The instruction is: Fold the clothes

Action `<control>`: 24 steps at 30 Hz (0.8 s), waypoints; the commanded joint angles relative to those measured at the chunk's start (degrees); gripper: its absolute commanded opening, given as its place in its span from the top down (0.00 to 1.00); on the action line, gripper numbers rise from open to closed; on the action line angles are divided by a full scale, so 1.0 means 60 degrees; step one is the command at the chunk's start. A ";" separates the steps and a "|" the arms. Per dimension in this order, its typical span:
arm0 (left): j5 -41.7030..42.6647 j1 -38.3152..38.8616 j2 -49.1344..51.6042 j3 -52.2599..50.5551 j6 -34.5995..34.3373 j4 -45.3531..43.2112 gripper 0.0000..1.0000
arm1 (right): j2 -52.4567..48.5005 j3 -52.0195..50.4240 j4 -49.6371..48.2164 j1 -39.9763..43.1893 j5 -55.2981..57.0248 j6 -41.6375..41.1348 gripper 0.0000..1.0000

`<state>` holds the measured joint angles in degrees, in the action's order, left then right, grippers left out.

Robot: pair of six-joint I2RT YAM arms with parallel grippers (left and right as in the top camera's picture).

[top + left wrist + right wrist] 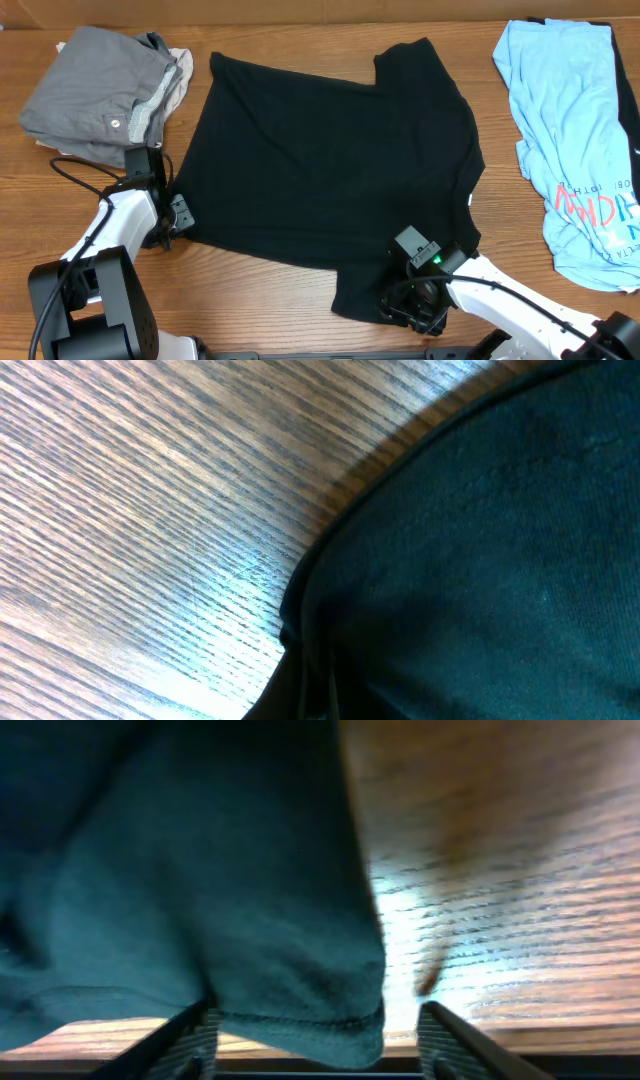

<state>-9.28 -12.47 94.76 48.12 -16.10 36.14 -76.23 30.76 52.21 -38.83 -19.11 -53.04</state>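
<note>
Both arms sit low at the near edge of the wooden worktop (270, 300): the left at the bottom-left corner of the black cotton t-shirt (330, 160), the right at its bottom-right hem. Shirt's spread out mid-worktop, slightly wrinkled. The right claw (315, 1020) is spread wide, hem bunched in the gap, not pinched. As for the left claw (172, 220), can't tell.

A black shirt (330, 160) lies spread flat across the middle of the table (260, 300). A grey garment (95, 90) sits folded at far left. A light blue printed shirt (575, 150) lies rumpled at right.
</note>
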 commanded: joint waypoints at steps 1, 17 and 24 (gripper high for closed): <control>0.0237 -0.0047 0.0313 -0.0288 -0.0106 -0.0106 0.96 | 0.0113 -0.0219 -0.0138 -0.0073 -0.0197 -0.0397 0.48; 0.0237 -0.0073 0.0310 0.0109 -0.0109 0.0364 0.96 | 0.1443 0.0991 0.2215 -0.0062 0.0579 -0.1636 0.96; 0.0233 -0.0069 0.0310 0.1279 -0.0102 0.1756 0.96 | 0.2889 0.1861 0.3169 -0.0062 0.0590 -0.1676 0.96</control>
<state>-8.64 -12.49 96.18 51.57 -16.12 44.53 -62.35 39.35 69.25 -39.05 -16.53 -62.02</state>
